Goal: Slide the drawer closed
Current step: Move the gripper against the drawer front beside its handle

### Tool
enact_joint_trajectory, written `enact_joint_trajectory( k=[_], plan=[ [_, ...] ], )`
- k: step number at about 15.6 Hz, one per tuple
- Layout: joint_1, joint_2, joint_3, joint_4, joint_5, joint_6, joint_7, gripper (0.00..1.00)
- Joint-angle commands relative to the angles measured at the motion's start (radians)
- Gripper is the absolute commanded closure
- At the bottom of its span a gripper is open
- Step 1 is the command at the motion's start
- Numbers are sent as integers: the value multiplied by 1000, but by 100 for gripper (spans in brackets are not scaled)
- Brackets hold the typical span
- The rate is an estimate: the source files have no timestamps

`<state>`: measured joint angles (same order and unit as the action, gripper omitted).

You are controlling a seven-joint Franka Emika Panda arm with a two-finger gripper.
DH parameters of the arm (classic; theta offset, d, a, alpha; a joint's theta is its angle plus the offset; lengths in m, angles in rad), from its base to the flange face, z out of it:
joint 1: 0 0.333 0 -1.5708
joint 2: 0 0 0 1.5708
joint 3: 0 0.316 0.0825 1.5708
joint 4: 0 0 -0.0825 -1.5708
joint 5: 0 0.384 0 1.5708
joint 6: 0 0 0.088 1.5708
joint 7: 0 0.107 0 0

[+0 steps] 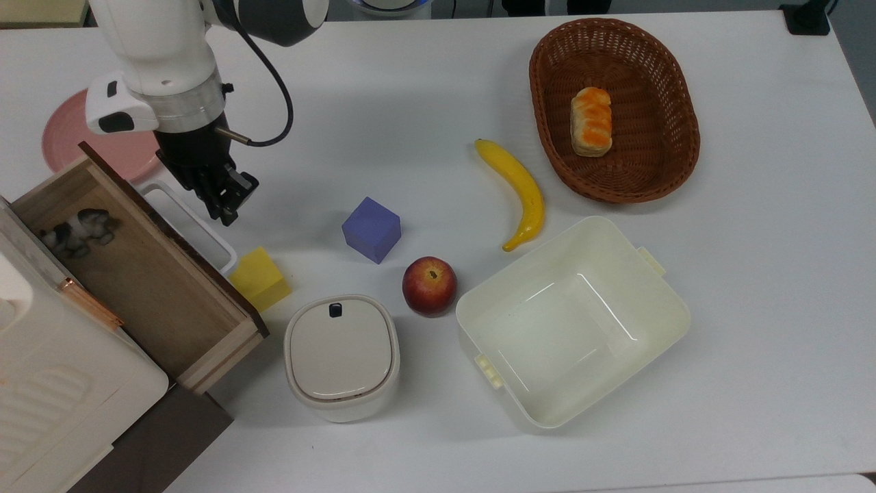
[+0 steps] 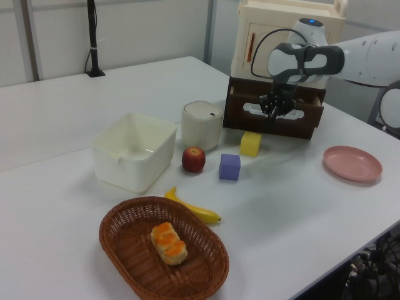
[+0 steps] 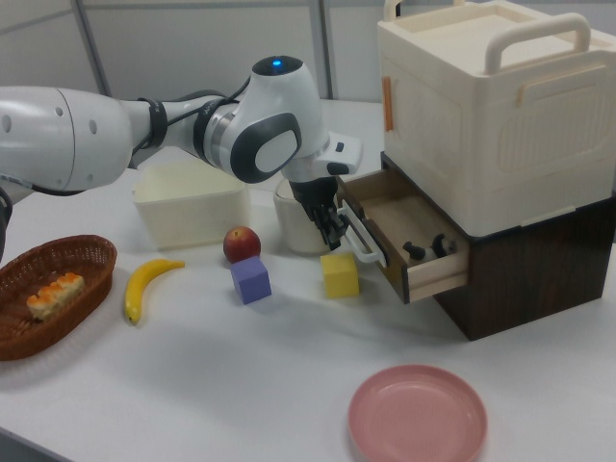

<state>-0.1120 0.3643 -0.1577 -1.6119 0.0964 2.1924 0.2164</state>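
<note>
Wooden drawer (image 1: 147,274) pulled open, fingers (image 1: 228,198) just beside its handle (image 1: 190,220)

On the white table (image 1: 753,308): brown wicker basket (image 1: 674,157) holding a bread roll (image 1: 591,121); banana (image 1: 518,190); apple (image 1: 429,285) beside a purple cube (image 1: 371,229); yellow block (image 1: 259,278); cream tub (image 1: 572,320); lidded container (image 1: 341,355); pink plate (image 1: 65,133).

Dark-fronted drawer (image 1: 144,274), white handle (image 1: 188,222)

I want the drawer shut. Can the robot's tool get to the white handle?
Probably yes. The tool hangs right beside the white handle of the open drawer, and nothing sits between them.
</note>
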Motion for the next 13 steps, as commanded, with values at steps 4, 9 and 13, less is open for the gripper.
enact_joint_trajectory(
  k=[4,9,13],
  plan=[
    [-14,8,-2,4,0,40,23,81],
    [-21,24,-16,15,38,40,23,81],
    [-23,45,-19,47,48,41,23,81]
  ],
)
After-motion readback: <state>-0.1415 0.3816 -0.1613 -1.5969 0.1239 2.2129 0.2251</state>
